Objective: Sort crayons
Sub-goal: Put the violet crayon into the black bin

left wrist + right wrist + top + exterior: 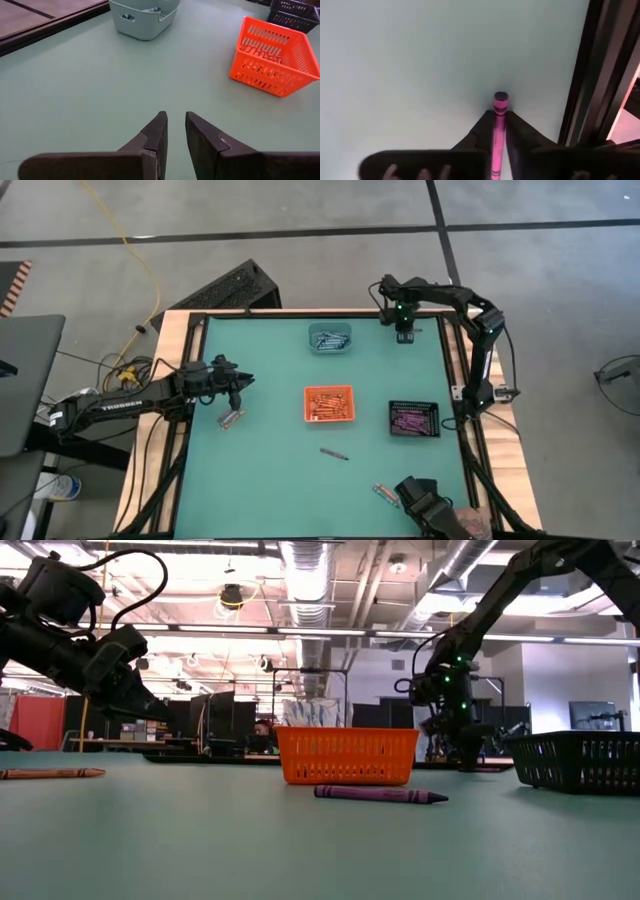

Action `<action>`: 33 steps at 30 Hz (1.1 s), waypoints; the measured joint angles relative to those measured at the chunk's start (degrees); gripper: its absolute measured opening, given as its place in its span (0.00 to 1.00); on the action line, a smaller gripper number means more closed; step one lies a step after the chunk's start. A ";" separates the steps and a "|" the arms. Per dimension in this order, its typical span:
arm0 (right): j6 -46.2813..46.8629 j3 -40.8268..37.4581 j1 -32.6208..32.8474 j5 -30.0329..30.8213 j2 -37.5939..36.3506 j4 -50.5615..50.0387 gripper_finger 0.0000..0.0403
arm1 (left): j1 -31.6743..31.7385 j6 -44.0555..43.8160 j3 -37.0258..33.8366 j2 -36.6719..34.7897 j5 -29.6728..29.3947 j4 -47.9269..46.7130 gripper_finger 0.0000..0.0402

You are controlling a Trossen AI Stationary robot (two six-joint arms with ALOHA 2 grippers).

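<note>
Currently: right pincer at the bench's far right corner is gripping a pink crayon | left pincer is hovering at the left, fingers slightly apart, empty | next: carrying pink crayon to black tray | purple crayon is lying loose before the orange tray.

Pink crayon is running out of the right wrist view between the fingers, lower end cut off; teal tray is being cropped in the left wrist view, contents mostly hidden.
</note>
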 joint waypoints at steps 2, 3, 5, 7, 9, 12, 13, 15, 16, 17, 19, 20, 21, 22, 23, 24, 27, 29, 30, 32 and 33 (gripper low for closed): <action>0.79 0.63 0.62 -0.43 -1.60 -0.36 0.10 | -0.02 0.00 -0.01 0.00 0.00 0.02 0.14; 1.03 0.72 0.98 -0.90 -2.50 -0.47 0.07 | -0.02 0.00 0.01 0.00 0.00 0.02 0.14; 1.14 0.74 2.09 -1.82 -4.45 -0.72 0.03 | 0.00 0.02 -0.01 0.00 0.00 0.02 0.14; 1.24 1.16 3.59 -2.63 -7.45 -0.74 0.02 | -0.01 0.00 -0.01 0.00 0.00 0.02 0.14; 1.97 1.30 4.87 -3.96 -10.21 -0.74 0.02 | -0.02 0.00 0.00 0.00 0.00 0.02 0.14; 4.36 1.14 7.66 -3.48 -14.33 -2.19 0.01 | -0.02 0.01 0.00 0.00 0.00 0.02 0.14; 5.78 1.15 8.85 -3.33 -16.18 -2.47 0.01 | -0.01 0.00 -0.01 0.00 0.00 0.02 0.14; 9.32 1.42 11.70 -4.56 -19.65 -3.54 0.01 | -0.01 0.01 0.00 0.00 0.00 0.02 0.14; 11.46 1.42 13.25 -6.68 -21.22 -4.44 0.01 | -0.02 0.00 0.00 0.00 0.00 0.02 0.14; 14.00 1.36 14.92 -9.16 -22.51 -5.00 0.01 | -0.02 0.00 -0.01 0.00 0.00 0.02 0.14; 19.53 1.33 18.44 -14.26 -25.14 -5.20 0.01 | -0.02 0.00 0.01 0.00 0.00 0.02 0.14; 22.12 1.33 20.38 -16.55 -26.52 -5.16 0.01 | 0.00 0.00 0.01 0.00 0.00 0.00 0.14; 24.27 1.35 22.49 -18.34 -27.87 -5.18 0.01 | -0.02 0.02 -0.01 0.00 0.00 0.02 0.14; 26.18 1.37 24.73 -19.44 -29.09 -5.30 0.00 | -0.02 0.00 0.01 0.00 0.00 0.02 0.14; 27.92 1.40 27.14 -19.90 -30.05 -5.72 0.00 | -0.02 0.00 -0.01 0.00 0.00 0.02 0.14; 29.64 1.40 29.68 -20.14 -30.83 -6.55 0.00 | -0.01 0.00 -0.01 0.00 0.00 0.02 0.14; 35.58 1.40 37.26 -20.35 -32.91 -10.88 0.00 | -0.02 0.00 0.01 0.00 0.00 0.02 0.14; 41.10 1.41 42.31 -18.36 -34.11 -14.29 0.00 | -0.02 0.00 0.01 0.00 0.00 0.02 0.14; 44.08 1.40 44.81 -16.42 -34.41 -15.97 0.00 | -0.01 0.00 -0.01 0.00 0.00 0.02 0.14; 49.96 0.55 49.47 -12.99 -34.43 -18.02 0.00 | -0.02 0.00 -0.01 0.00 0.00 0.02 0.14; 52.55 -0.47 51.58 -11.61 -34.41 -18.76 0.00 | -0.01 0.00 -0.01 0.00 0.00 0.01 0.14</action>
